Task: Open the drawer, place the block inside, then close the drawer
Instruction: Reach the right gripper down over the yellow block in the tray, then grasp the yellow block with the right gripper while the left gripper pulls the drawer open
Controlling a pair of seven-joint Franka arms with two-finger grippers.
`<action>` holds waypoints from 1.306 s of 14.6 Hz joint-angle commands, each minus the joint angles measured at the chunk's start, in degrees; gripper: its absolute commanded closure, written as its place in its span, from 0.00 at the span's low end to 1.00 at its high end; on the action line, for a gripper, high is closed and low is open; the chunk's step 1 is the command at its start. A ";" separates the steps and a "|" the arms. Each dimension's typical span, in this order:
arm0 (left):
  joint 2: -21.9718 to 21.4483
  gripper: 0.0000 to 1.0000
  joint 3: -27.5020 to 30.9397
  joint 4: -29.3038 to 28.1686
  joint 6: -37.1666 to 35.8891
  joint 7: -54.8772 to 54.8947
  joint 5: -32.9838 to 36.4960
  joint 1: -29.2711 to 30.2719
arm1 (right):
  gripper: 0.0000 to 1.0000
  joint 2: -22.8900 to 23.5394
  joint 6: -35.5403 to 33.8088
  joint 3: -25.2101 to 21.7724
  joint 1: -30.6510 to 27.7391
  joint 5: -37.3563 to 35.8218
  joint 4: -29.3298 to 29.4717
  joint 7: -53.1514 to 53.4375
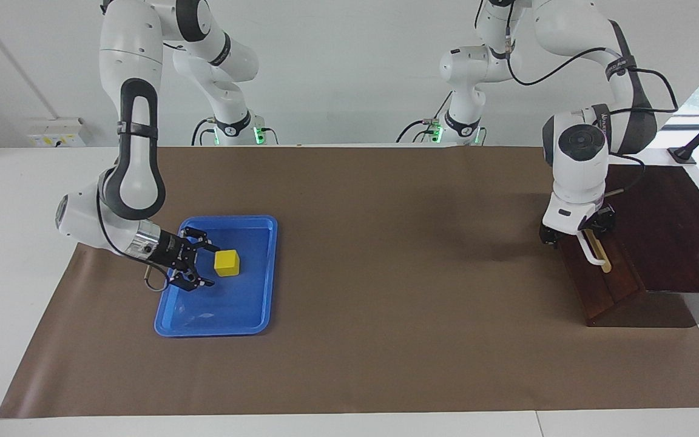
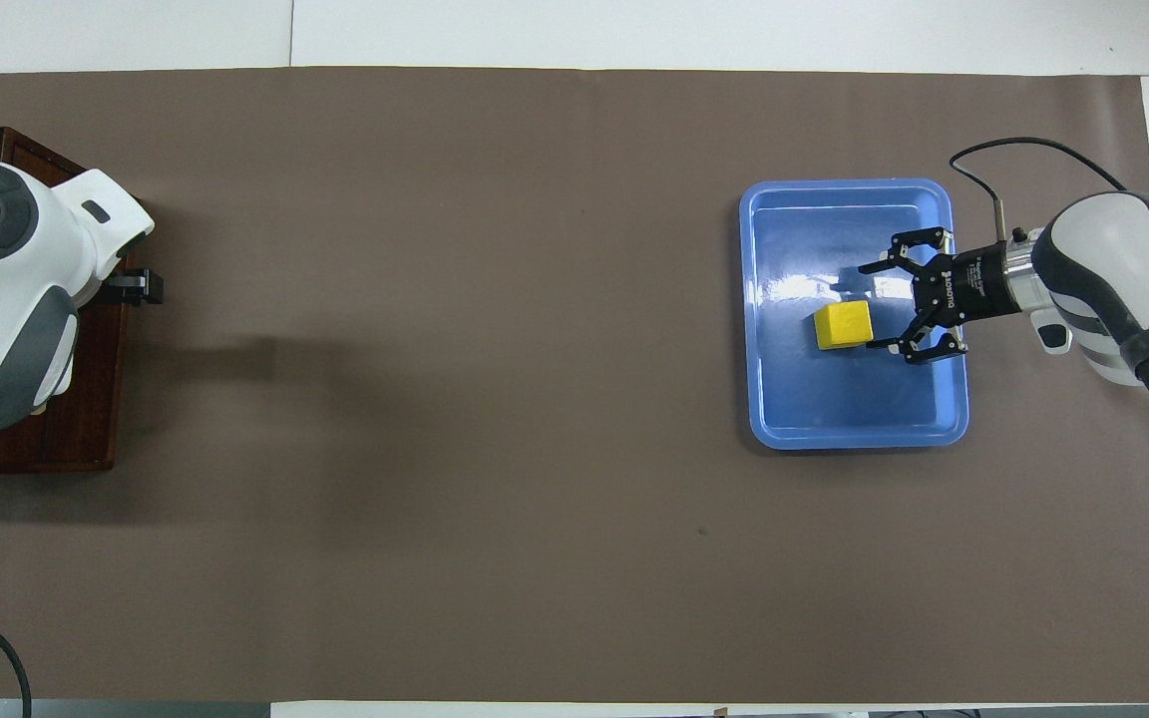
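Note:
The yellow block (image 1: 227, 263) (image 2: 842, 325) lies in the blue tray (image 1: 246, 315) (image 2: 854, 424) toward the right arm's end of the table. My right gripper (image 1: 213, 266) (image 2: 870, 308) is low in the tray, open, with one fingertip on each side of the block's edge. At the left arm's end stands the dark wooden box, its drawer (image 1: 605, 282) shut. My left gripper (image 1: 577, 232) is open at the end of the white handle (image 1: 593, 254) nearer the robots; I cannot tell if it touches. In the overhead view the left wrist hides the handle, and only one finger (image 2: 141, 287) shows.
Brown paper (image 1: 386, 273) covers the table between the tray and the box (image 2: 46, 444). The box's flat dark top (image 1: 671, 224) reaches to the table's end. The right arm's cable (image 2: 993, 165) loops above the tray's edge.

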 commanded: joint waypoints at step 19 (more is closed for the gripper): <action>4.33 0.00 -0.14 4.72 -0.96 -12.78 -6.54 -11.23 | 0.26 -1.62 4.93 0.30 0.48 4.17 -5.55 -10.12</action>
